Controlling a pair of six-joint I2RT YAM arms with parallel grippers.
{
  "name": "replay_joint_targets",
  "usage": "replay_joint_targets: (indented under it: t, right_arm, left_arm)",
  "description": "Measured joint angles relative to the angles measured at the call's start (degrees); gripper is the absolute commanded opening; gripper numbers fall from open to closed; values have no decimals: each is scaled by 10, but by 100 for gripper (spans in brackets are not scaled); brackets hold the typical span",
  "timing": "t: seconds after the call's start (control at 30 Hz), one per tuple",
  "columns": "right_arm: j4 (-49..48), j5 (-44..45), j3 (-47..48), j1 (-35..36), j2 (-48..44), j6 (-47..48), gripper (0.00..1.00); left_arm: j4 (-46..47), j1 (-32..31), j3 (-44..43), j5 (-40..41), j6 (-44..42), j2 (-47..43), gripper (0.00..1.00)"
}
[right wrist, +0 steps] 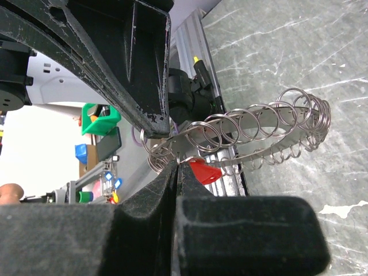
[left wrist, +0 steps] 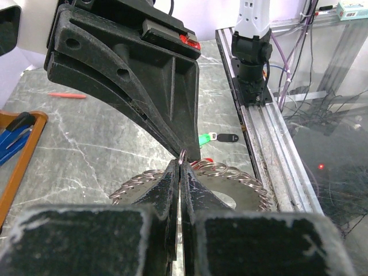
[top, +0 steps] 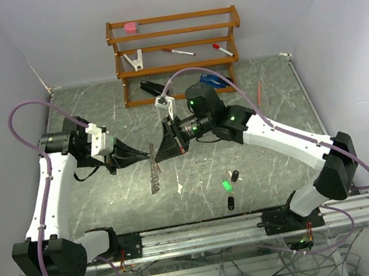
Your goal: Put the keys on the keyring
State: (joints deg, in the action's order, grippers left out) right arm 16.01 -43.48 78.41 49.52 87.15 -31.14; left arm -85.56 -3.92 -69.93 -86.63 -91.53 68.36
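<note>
Both claws meet above the counter (top: 269,95): our left claw (left wrist: 180,167) pinches the keyring (top: 153,175), and our right claw (right wrist: 177,167) clamps the red key (right wrist: 204,171) at its rim. We judge threading is in hand; next, the key must slide onto a coil.

Keyring (left wrist: 236,184) partly behind jaws

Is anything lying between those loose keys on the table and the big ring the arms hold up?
Nothing visible: only bare tabletop separates the green key and two black keys from the keyring.
</note>
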Motion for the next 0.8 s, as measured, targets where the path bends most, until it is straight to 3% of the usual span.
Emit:
replay_joint_targets:
  t: [0.8]
  right_arm:
    - [-3,5,0,-1,0,0,0]
  left_arm:
    - [0,0,0,0,0,-3,7]
